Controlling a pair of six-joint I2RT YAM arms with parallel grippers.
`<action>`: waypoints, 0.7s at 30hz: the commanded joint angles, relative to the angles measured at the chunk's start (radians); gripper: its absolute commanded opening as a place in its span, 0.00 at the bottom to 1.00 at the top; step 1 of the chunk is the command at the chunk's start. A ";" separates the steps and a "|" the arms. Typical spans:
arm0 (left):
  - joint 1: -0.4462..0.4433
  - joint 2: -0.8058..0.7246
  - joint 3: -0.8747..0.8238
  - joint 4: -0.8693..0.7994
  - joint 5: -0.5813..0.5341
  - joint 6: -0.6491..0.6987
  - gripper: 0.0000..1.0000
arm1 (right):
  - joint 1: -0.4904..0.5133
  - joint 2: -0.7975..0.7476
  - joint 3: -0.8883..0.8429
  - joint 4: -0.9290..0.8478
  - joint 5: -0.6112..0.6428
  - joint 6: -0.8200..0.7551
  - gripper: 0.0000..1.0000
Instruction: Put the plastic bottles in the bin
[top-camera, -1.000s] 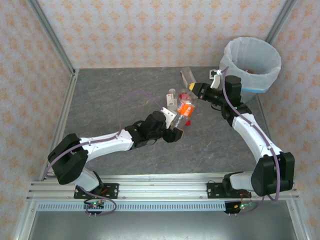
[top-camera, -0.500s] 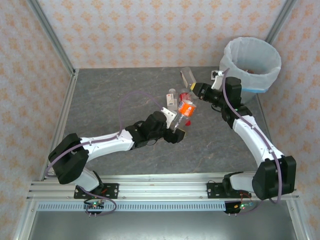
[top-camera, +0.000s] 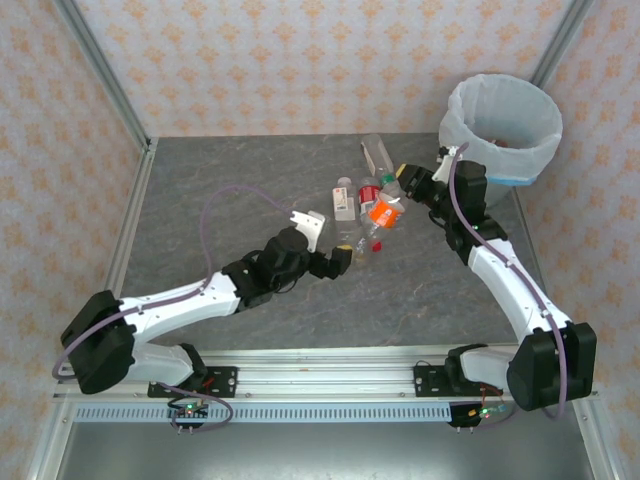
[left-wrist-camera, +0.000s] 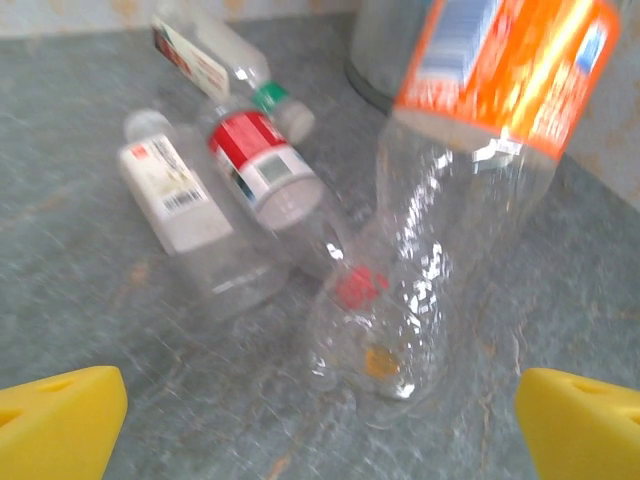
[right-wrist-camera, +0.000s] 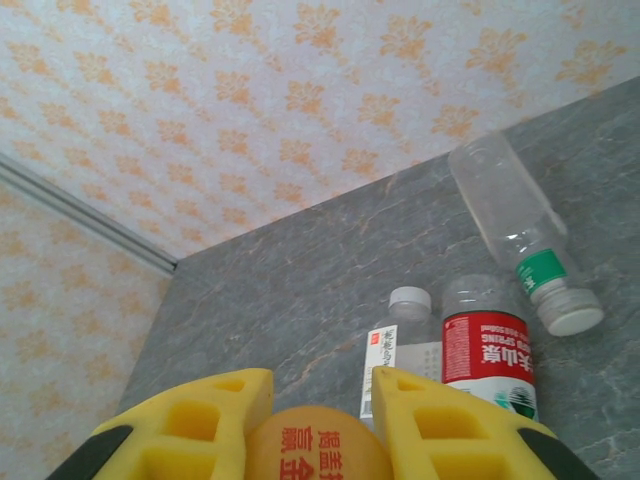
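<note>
An orange-labelled plastic bottle (top-camera: 383, 213) hangs tilted, base low over the table, with my right gripper (top-camera: 405, 186) shut on its orange cap (right-wrist-camera: 318, 447). My left gripper (top-camera: 340, 258) stands open just short of the bottle's clear base (left-wrist-camera: 400, 330), its yellow fingertips (left-wrist-camera: 60, 420) wide apart and touching nothing. Three more bottles lie behind it: white-labelled (top-camera: 345, 199), red-labelled (top-camera: 368, 190) and a clear one with a green band (top-camera: 377, 155). The bin (top-camera: 500, 100), lined with a white bag, stands at the back right, right behind my right wrist.
The grey stone-patterned table (top-camera: 220, 200) is walled by orange-patterned panels with metal corner posts. The lying bottles (right-wrist-camera: 488, 350) sit close together just left of the held one. Open floor stretches to the left and near side.
My left gripper has opened, let go of the orange-labelled bottle and drawn back to the left. The right gripper still holds the bottle by its cap and has shifted slightly right.
</note>
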 joint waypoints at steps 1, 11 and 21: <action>0.002 -0.036 -0.020 0.026 -0.147 -0.025 1.00 | -0.001 -0.023 -0.019 0.067 0.062 -0.012 0.00; 0.048 -0.092 -0.033 -0.095 -0.436 -0.210 1.00 | 0.000 -0.023 -0.006 0.075 0.135 -0.033 0.00; 0.073 -0.089 0.014 -0.353 -0.654 -0.431 1.00 | -0.002 -0.023 0.062 0.159 0.348 -0.088 0.00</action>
